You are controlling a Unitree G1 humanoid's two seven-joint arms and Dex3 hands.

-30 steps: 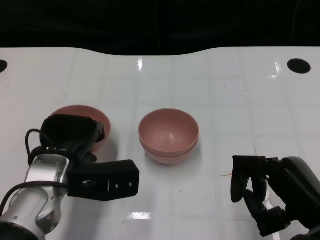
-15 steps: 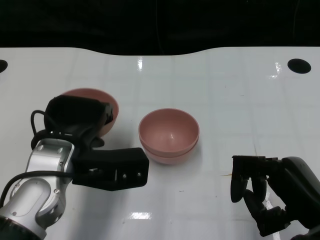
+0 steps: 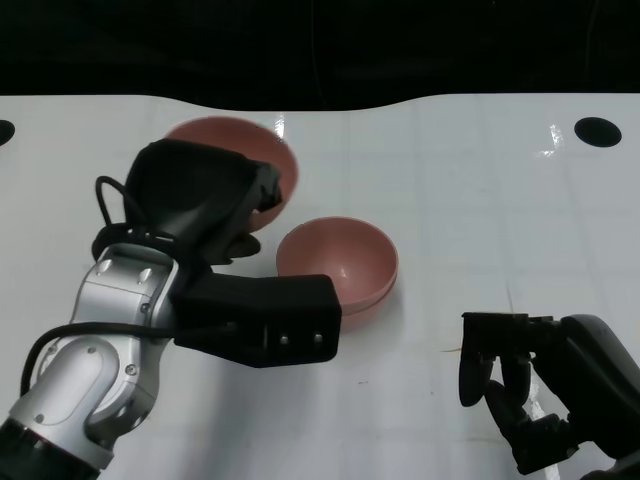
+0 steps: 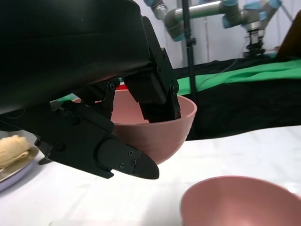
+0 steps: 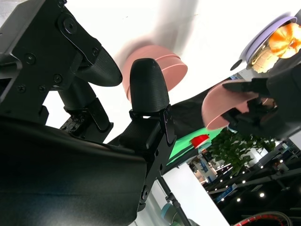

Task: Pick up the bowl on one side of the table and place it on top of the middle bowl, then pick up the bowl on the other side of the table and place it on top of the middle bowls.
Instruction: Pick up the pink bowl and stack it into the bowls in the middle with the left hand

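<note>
My left hand (image 3: pixel 200 200) grips a pink bowl (image 3: pixel 240 150) by its rim and holds it off the table, tilted, just left of the middle stack. The left wrist view shows fingers (image 4: pixel 155 94) inside and outside the rim of this bowl (image 4: pixel 160 132). The middle stack (image 3: pixel 340 262) is two pink bowls nested together at the table's centre, also seen as the middle stack (image 4: pixel 235 202) and the middle stack (image 5: pixel 160 66). My right hand (image 3: pixel 515 385) hangs low at the near right, fingers apart, holding nothing. The right wrist view catches the lifted bowl (image 5: pixel 218 106).
White glossy table (image 3: pixel 480 200) with a dark round hole (image 3: pixel 598 131) at the far right and another at the far left edge. A plate with food (image 4: pixel 11 157) lies to one side in the left wrist view, and the plate with food (image 5: pixel 270 40) shows in the right wrist view.
My left hand has lifted the left bowl off the table and carried it up and toward the middle stack. The right hand has stayed in place.
</note>
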